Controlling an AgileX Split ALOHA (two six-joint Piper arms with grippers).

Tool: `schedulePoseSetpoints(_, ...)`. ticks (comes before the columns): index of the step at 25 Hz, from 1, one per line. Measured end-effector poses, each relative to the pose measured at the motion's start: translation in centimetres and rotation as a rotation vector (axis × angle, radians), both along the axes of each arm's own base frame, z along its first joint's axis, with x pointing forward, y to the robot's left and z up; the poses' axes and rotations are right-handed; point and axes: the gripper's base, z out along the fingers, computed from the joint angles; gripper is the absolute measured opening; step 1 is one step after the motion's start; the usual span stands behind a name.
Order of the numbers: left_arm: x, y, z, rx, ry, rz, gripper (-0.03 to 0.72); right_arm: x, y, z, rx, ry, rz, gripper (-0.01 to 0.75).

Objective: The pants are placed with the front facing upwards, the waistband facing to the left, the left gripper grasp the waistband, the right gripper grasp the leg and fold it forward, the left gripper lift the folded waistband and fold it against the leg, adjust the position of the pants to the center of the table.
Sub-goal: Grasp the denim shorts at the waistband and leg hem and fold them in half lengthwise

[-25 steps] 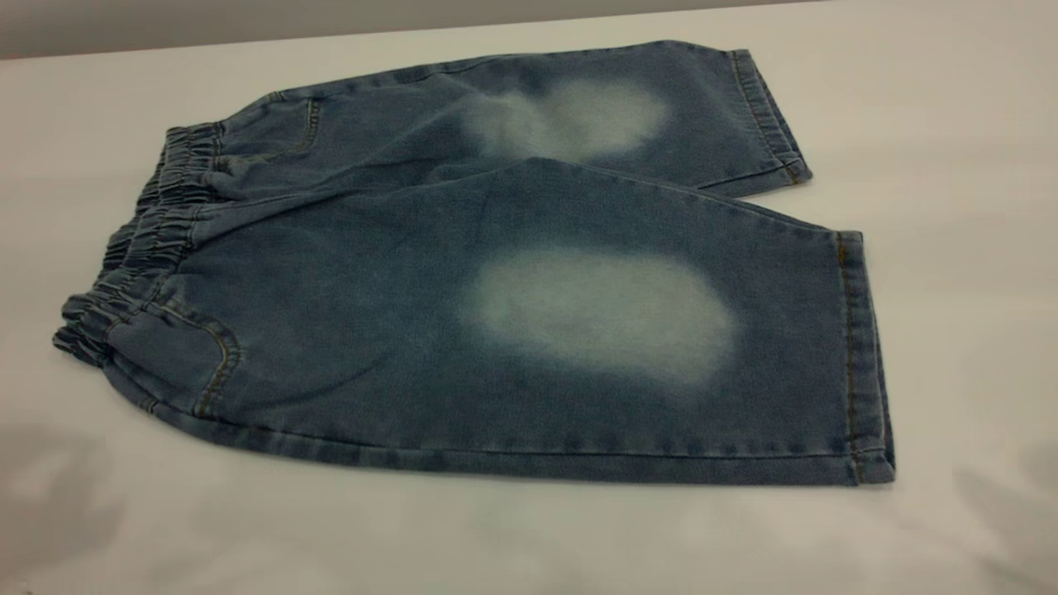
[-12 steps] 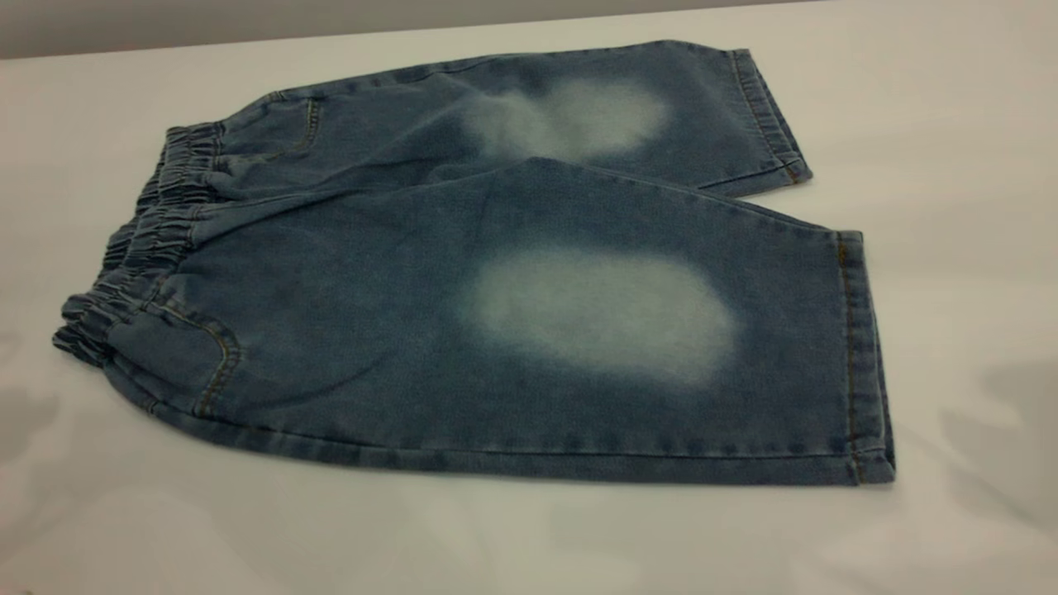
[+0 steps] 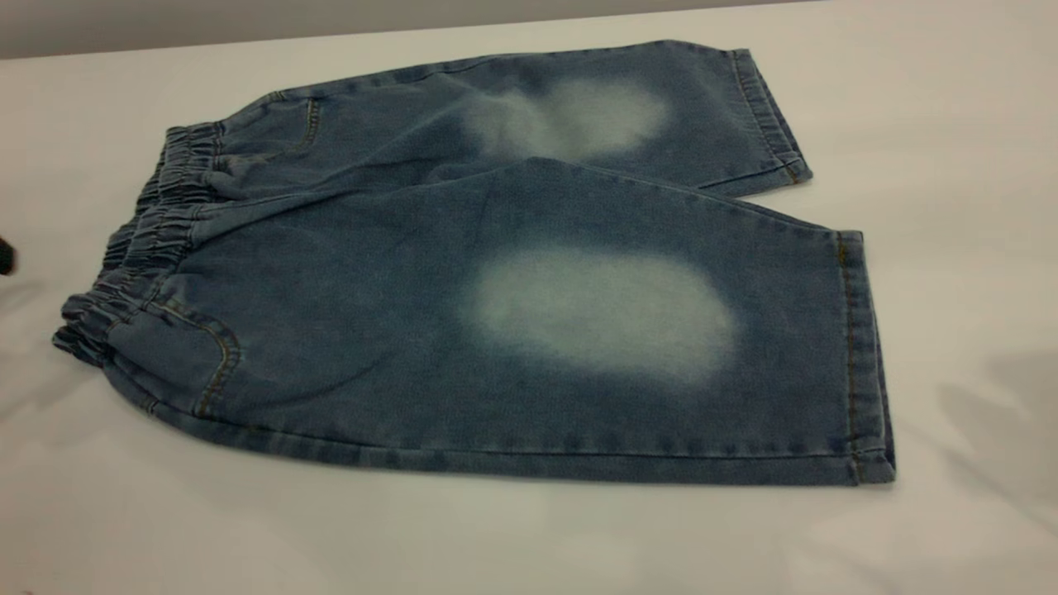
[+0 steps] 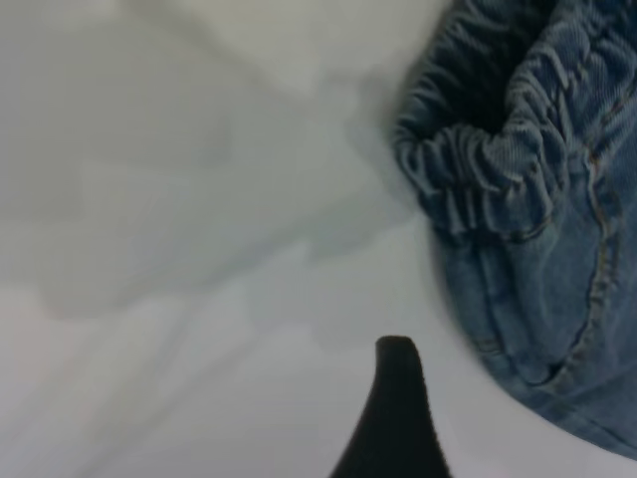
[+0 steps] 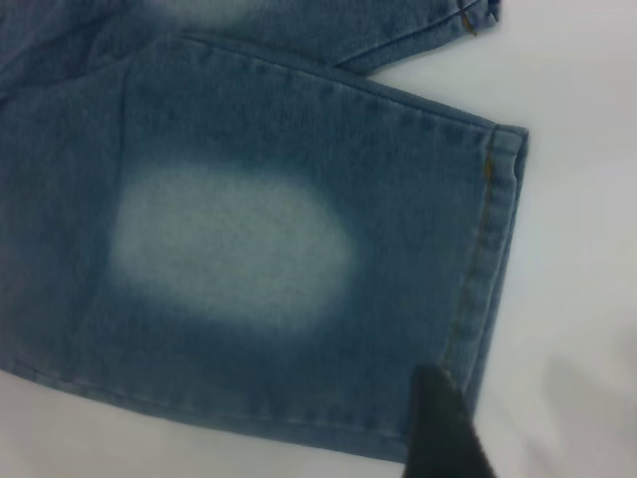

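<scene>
The blue denim pants [image 3: 463, 273] lie flat on the white table [image 3: 529, 537], front up, with pale knee patches showing. The ruffled waistband [image 3: 140, 248] is at the left, and the near leg [image 3: 744, 347] and far leg [image 3: 661, 107] reach to the right. A black tip of my left gripper [image 3: 4, 256] shows at the exterior view's left edge, apart from the waistband. In the left wrist view the left gripper [image 4: 398, 408] hovers over bare table beside the waistband [image 4: 478, 169]. My right gripper [image 5: 443, 428] hangs over the near leg's hem corner [image 5: 488, 299]; it is out of the exterior view.
The table's far edge [image 3: 331, 37] runs just behind the pants. Bare tabletop lies in front of the pants and to both sides. Grey arm shadows [image 3: 1008, 413] fall on the table at the right.
A black tip of the left gripper has come into the exterior view at the left edge. The shadows on the table have shifted. The pants have not moved.
</scene>
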Motion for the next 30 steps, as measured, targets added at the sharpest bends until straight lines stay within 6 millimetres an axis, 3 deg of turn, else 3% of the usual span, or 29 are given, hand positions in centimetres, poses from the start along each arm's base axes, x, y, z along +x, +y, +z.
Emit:
schedulePoseSetpoints(5,1.1,0.2,-2.2,-0.051,0.047,0.024,0.527,0.0,0.0,0.0,-0.007,-0.007,0.004,0.351)
schedulePoseSetpoints(22,1.6,0.2,-5.4,-0.085,0.112,0.09,0.497,0.1,-0.1,0.0,-0.017,-0.016,0.014,0.351)
schedulePoseSetpoints(30,2.3,0.5,-5.6,-0.072,0.055,0.156,0.482,0.0,0.0,0.0,-0.018,-0.016,0.016,0.351)
